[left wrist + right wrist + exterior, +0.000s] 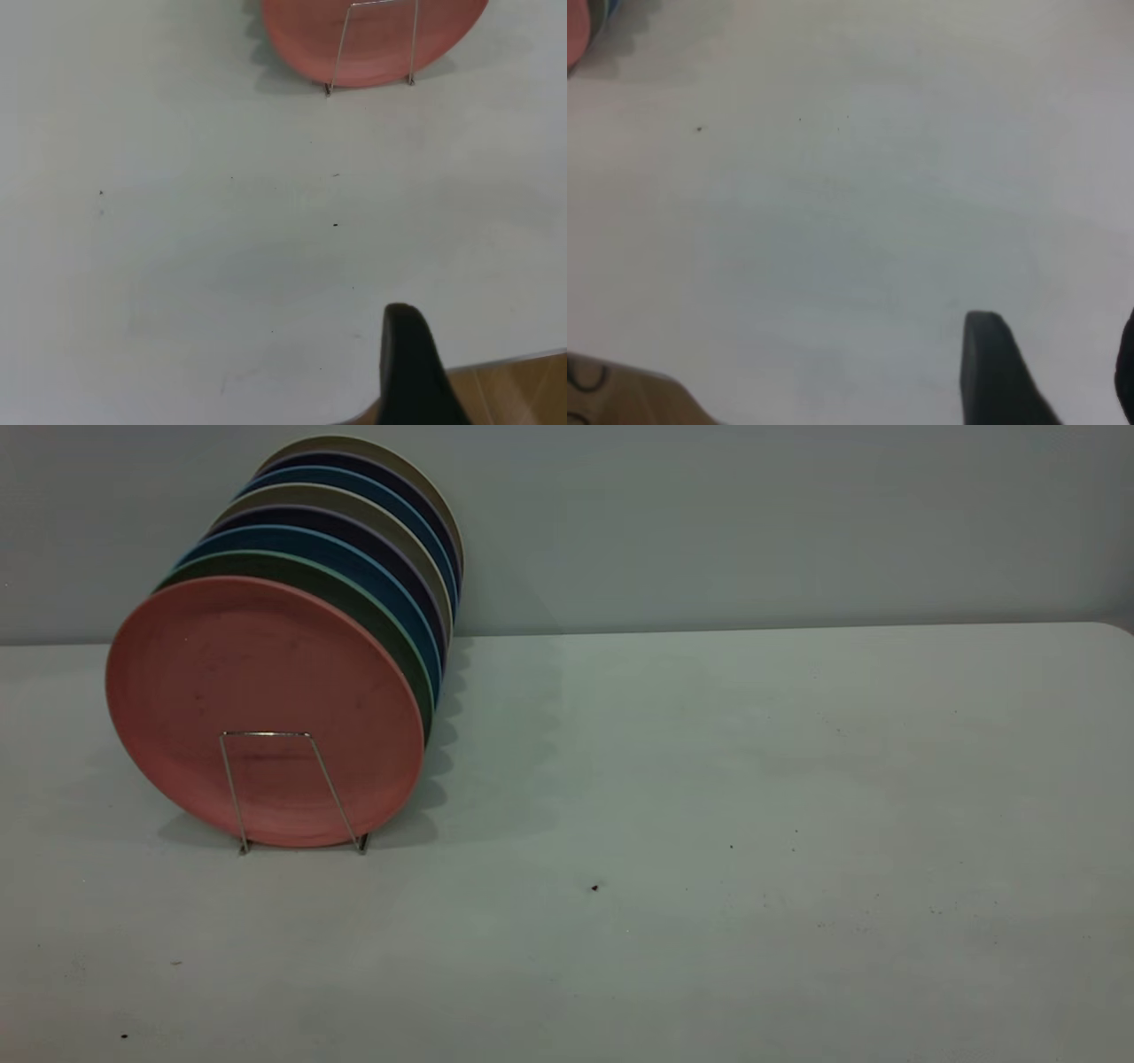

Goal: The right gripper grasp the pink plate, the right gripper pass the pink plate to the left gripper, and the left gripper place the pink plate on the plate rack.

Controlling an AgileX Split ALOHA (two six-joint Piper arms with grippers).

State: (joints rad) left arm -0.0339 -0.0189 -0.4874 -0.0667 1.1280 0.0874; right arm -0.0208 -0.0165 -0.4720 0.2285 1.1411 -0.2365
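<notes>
A: Where is the pink plate now?

B: By the left edge of the tabletop. It stands on edge in the front slot of the plate rack, behind the front wire loop. The other plates are lined up behind it toward the far edge.

A: So what is the step in hand?

B: I judge the placing done, so what's left is parking the arms. Doing that well means keeping both clear of the rack. The plate only leans against thin wire, and a nudge could tip it or roll it out.

A: And the jaws?

B: The left gripper hangs over the near edge of the tabletop, well apart from the plate. Its jaws stand part open. The right gripper is over bare tabletop further right, with its jaws part open and nothing between them.

A: What does one view add?

B: The exterior view shows the whole row of plates but neither arm. The left wrist view shows the loop's feet touching the tabletop and the plate's lower rim. The right wrist view catches only a sliver of the plates.
</notes>
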